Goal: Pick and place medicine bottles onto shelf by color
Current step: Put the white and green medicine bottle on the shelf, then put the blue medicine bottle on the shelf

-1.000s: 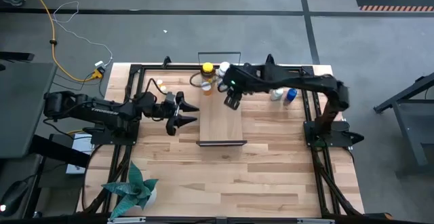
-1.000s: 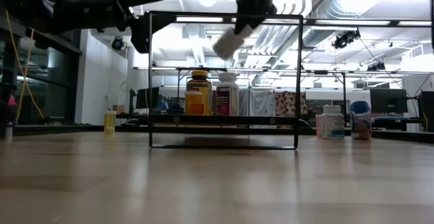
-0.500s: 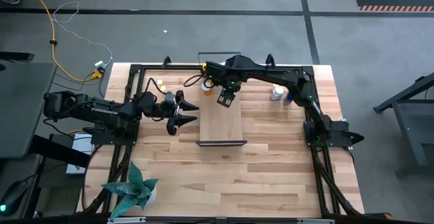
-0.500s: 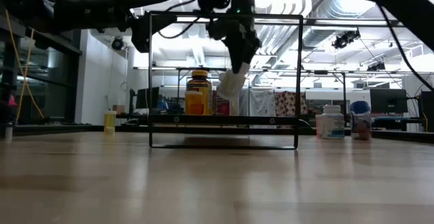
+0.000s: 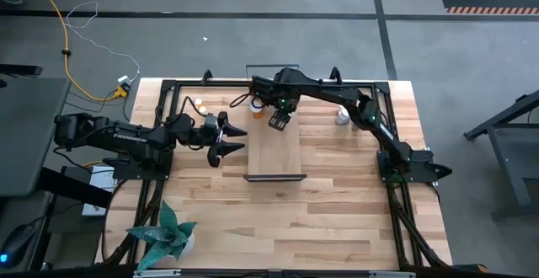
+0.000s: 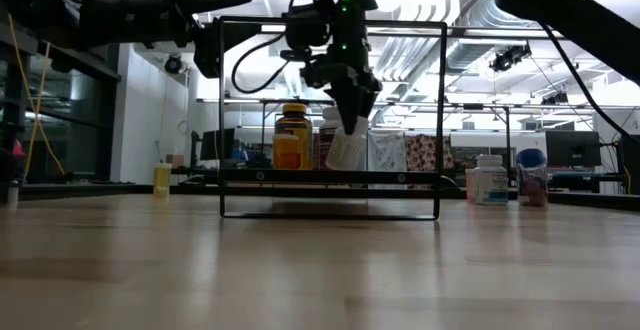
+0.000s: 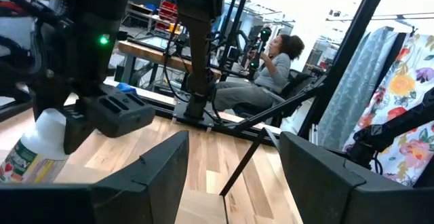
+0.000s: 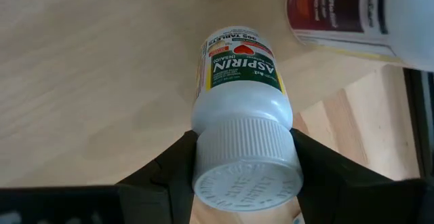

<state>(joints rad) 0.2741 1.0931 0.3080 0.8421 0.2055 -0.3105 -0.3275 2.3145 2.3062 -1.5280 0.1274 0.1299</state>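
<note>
Three bottles [image 6: 310, 138] sit on the shelf [image 5: 275, 152] at its 12 o'clock end, two more bottles [image 6: 508, 179] on the table [image 5: 337, 219] at shelf's 2 o'clock.

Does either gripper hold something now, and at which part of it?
The right gripper holds a white aspirin bottle by its cap. The left gripper holds nothing.
</note>
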